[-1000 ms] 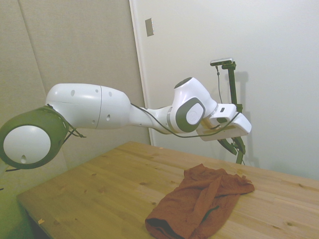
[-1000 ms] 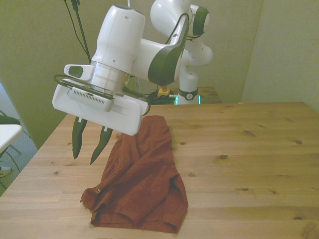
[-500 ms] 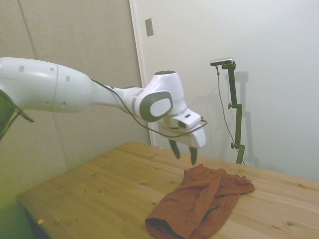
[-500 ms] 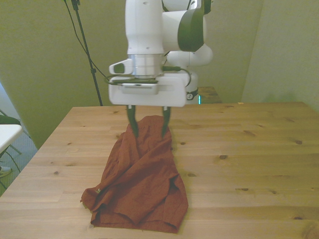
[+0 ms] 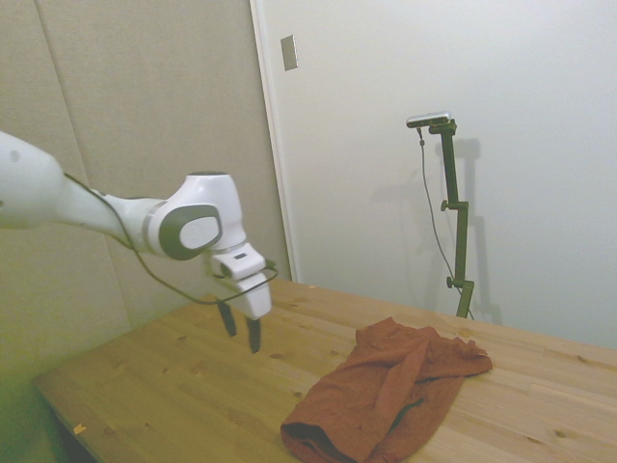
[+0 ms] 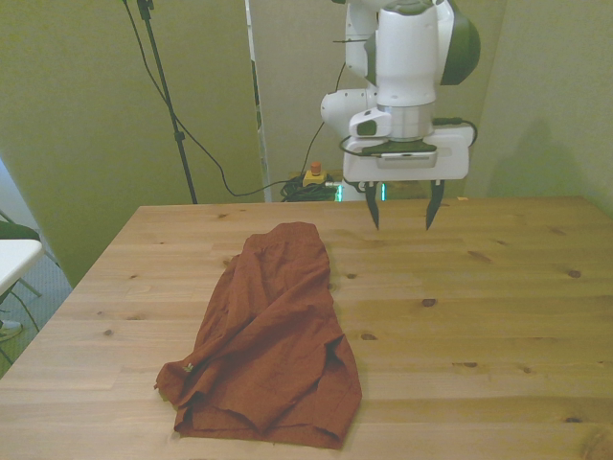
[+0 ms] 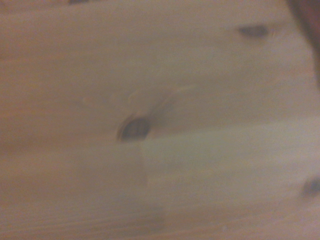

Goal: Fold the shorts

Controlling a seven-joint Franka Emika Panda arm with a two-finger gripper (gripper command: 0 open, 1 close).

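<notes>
the shorts [image 6: 268, 340] lie in a soft rumpled heap on the near part of the wooden table [image 6: 498, 316], toward the front view's left. one end reaches almost to the near edge and the other end points toward the far side. they look folded over on themselves along their length, with bumps and creases, so the fold is likely done or close to done.

farther back, the gripper [image 6: 402, 213] hangs in the air above the bare far part of the table, toward the front view's right. its two dark fingers are spread apart and hold nothing. it is well apart from the shorts, not touching them. the wrist view shows mostly blurry bare wood [image 7: 150, 100], which fits the gripper being over the table and not the cloth.
</notes>
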